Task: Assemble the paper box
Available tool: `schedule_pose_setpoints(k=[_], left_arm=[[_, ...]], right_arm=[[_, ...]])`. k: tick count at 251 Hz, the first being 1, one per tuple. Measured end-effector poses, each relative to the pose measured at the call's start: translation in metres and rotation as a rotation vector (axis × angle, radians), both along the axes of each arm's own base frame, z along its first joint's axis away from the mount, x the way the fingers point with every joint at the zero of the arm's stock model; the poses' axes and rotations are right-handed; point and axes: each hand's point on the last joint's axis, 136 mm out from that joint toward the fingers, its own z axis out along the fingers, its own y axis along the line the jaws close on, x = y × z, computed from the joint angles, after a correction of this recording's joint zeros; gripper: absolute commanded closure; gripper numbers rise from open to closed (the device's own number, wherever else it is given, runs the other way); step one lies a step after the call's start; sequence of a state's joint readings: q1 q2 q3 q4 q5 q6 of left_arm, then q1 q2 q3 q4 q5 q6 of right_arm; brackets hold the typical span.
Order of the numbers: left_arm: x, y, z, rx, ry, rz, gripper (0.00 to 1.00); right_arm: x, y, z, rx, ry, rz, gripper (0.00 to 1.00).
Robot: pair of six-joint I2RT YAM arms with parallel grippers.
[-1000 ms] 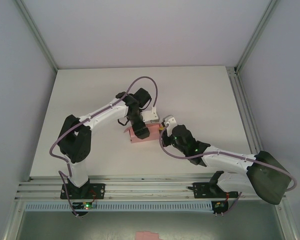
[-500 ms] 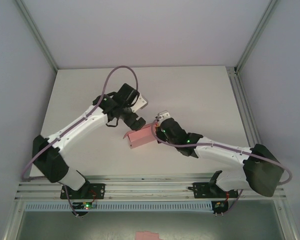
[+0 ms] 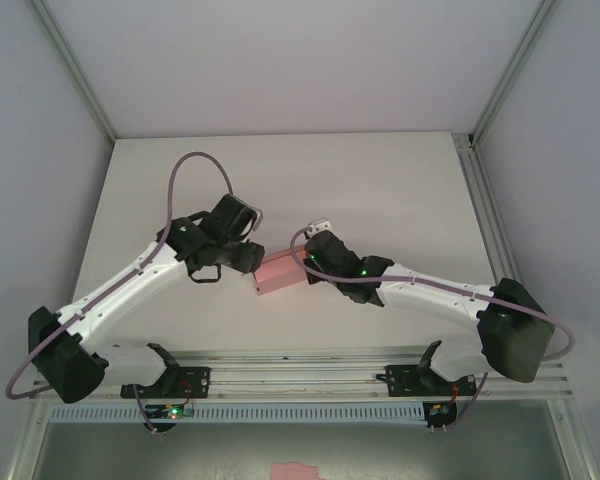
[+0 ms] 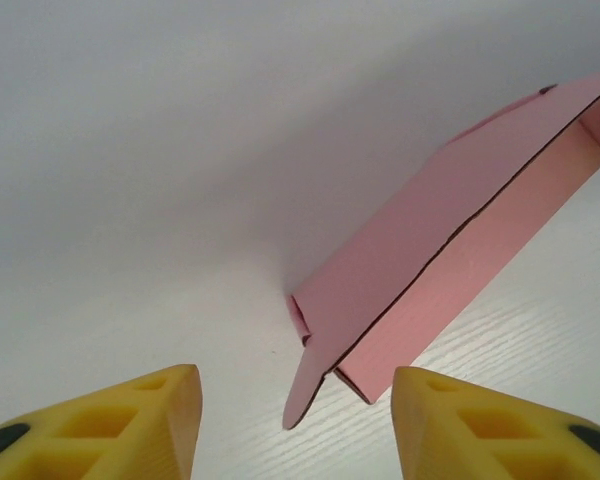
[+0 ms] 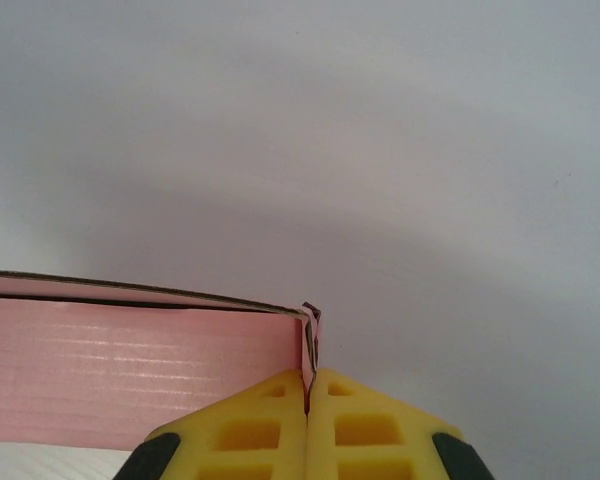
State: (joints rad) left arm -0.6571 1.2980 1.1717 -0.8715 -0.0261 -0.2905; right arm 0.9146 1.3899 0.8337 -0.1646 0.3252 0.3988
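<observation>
1. The paper box (image 3: 280, 272) sits mid-table (image 3: 380, 190) between your two arms. The body looks folded up and the near end is not closed off.
2. The right gripper (image 5: 308, 375) is pinched tight on the thin card edge at the box's right end. Treat it as the anchor: hold position and don't pull or lift, because this card will likely crease or tear at the pinch.
3. The left gripper (image 4: 292, 385) is parted about halfway with nothing in it. It is aimed at the left end, where a curved end flap (image 4: 302, 390) hangs loose.
4. My read is that the step in hand is seating that flap. Come in low and square to the end face so the flap lands between the fingers (image 4: 150, 415), not beside one.
5. Push along the box's long axis toward the right pinch, so the box is braced and doesn't swing.
6. Close slowly. A fast clamp could crush the hollow end.
7. I can't tell whether the small inner tab is tucked. Check that in the left wrist view before pressing.
</observation>
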Motion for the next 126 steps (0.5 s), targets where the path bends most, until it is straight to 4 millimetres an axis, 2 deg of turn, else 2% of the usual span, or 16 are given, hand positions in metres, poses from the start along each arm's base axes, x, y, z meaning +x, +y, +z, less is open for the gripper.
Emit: schedule_pose_setpoints(k=[36,69,126], left_arm=[[-0.006,-0.005,-0.013,0.022,0.050,0.017,0.51],[-0.013,-0.009,-0.015,0.026,0.067,0.019,0.63],[-0.016,0.000,-0.028,0.094,0.108,0.069,0.61]], right_arm=[[0.000,0.000,0.000,0.002,0.004,-0.006,1.00],[0.000,0.003,0.000,0.001,0.008,-0.005,1.00],[-0.001,0.004,0.000,0.003,0.010,-0.002,1.00]])
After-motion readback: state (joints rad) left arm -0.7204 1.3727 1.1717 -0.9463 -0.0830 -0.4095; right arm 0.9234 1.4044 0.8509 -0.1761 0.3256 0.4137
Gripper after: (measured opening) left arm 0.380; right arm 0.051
